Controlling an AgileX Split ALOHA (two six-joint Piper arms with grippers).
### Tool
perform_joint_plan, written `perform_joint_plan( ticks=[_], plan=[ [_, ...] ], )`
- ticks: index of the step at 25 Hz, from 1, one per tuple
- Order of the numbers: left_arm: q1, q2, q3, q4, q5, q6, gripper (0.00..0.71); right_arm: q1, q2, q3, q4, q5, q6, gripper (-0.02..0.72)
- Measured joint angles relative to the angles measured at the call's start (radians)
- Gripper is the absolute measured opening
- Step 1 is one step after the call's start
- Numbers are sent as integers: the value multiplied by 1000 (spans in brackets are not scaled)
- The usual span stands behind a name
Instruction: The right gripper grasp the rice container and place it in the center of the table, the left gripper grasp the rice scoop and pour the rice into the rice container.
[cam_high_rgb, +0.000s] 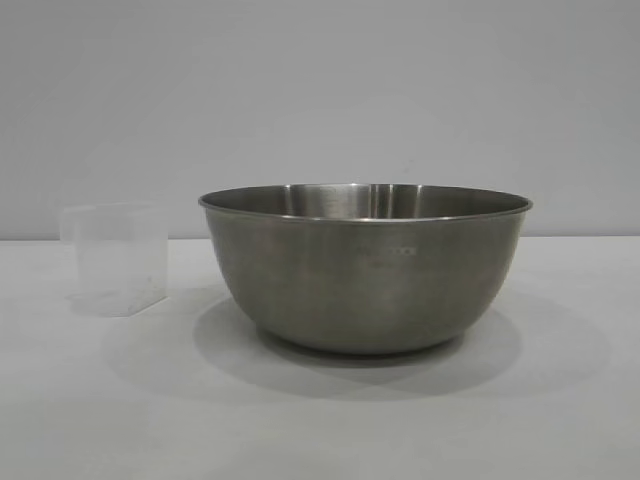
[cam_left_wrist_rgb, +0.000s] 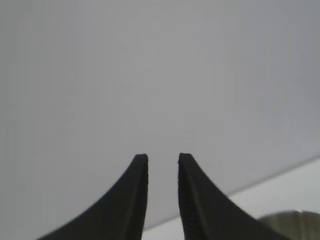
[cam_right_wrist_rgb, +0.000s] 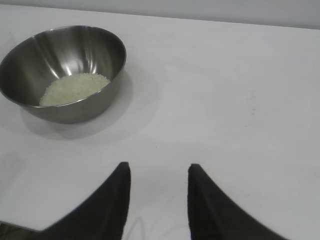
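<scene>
Now we see the rice container (cam_high_rgb: 365, 270) sitting in the middle of the table (cam_high_rgb: 320, 420), with the rice (cam_right_wrist_rgb: 74, 89) piled inside. The rice scoop (cam_high_rgb: 115, 258) stands at the left, apart from it. The left gripper (cam_left_wrist_rgb: 163, 159) and right gripper (cam_right_wrist_rgb: 159, 170) are both a little open and hold nothing.

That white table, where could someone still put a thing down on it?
Nearly anywhere. The table is bare in front of the rice container, and the right wrist view shows an open stretch between it and the right gripper. The only narrow spot is the gap between the container and the rice scoop.
</scene>
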Motion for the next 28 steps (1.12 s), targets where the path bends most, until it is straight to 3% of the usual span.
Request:
perform_joint_plan(
  ticks=[2,4,10,19,28],
  plan=[
    [-44,0,-30,-180,247,207,162,0,0,0,0,0,0,228],
    [-84,0,-53,-305,398,286,162,0,0,0,0,0,0,228],
    [-124,-14,-79,-589,614,573,162,0,0,0,0,0,0,228],
    [-126,-214,-67,-613,834,649,162,0,0,1,0,0,0,228],
    [-126,-214,-55,-627,842,655,162,0,0,4,0,0,0,228]
  ],
)
